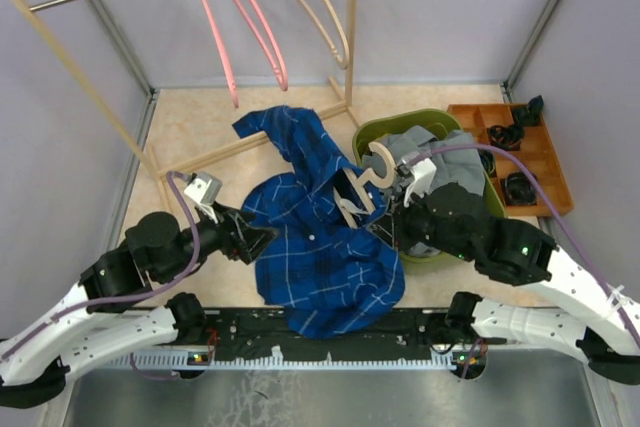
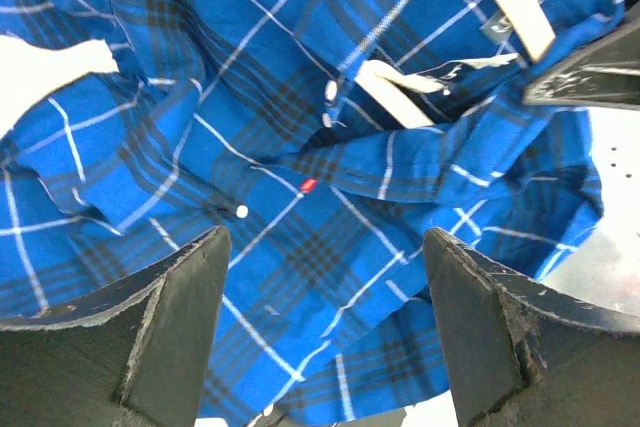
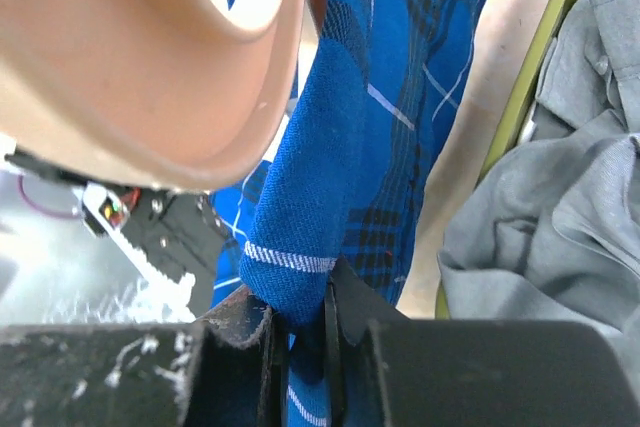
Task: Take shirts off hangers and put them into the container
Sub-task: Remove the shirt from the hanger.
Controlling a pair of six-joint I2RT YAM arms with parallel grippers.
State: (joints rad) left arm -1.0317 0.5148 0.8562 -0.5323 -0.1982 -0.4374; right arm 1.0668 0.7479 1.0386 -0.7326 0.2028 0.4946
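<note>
Blue checked shirt [image 1: 310, 237], held up over table [image 1: 200, 137], pale hanger [image 1: 368, 179] lodged at its one o'clock corner; right gripper [image 3: 300, 335] pinches a fabric fold, presumably to draw cloth off the hanger; left gripper [image 2: 325, 247] gapes empty at nine o'clock; container [image 1: 400, 125], two o'clock, holds grey shirt [image 1: 418, 143].

White arms [image 1: 90, 332], black joints [image 1: 160, 237], purple cables [image 1: 186, 202]
</note>
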